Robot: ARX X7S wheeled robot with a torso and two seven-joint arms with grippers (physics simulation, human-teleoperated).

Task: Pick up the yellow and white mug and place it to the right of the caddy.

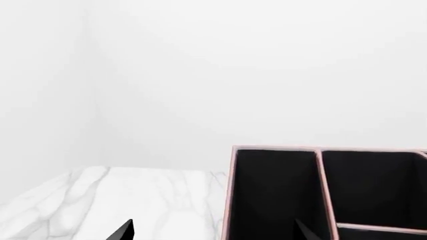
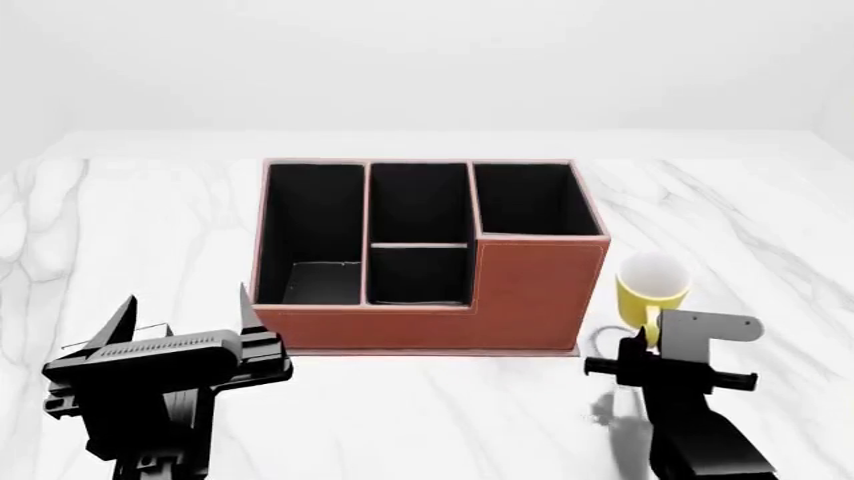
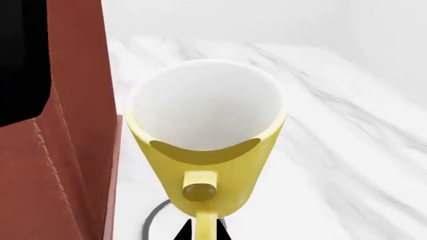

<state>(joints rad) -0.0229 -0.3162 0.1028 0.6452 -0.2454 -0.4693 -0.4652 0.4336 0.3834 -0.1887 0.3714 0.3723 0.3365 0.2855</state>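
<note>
Head view first: white marble counter with grey veining fills the frame from edge to edge, running back to a plain white wall across the top. Dead centre sits the caddy, reddish-brown with pale stitching, black-lined compartments open to the camera, its taller section on the right. Just beside that right wall, centre-right of the frame, is the yellow and white mug, upright, white interior showing. A dark ring of shadow lies on the marble below it, so it looks lifted off the counter.

Right claw is at the lower right, right at the mug's handle. In the right wrist view the mug fills the middle, the handle pinched between the dark fingertips at the bottom edge, the caddy's wall close on the left.

Left claw hangs at the lower left, fingers spread wide, holding nothing. Left wrist view: marble at lower left, bare white walls meeting in a corner, caddy compartments at lower right.
</note>
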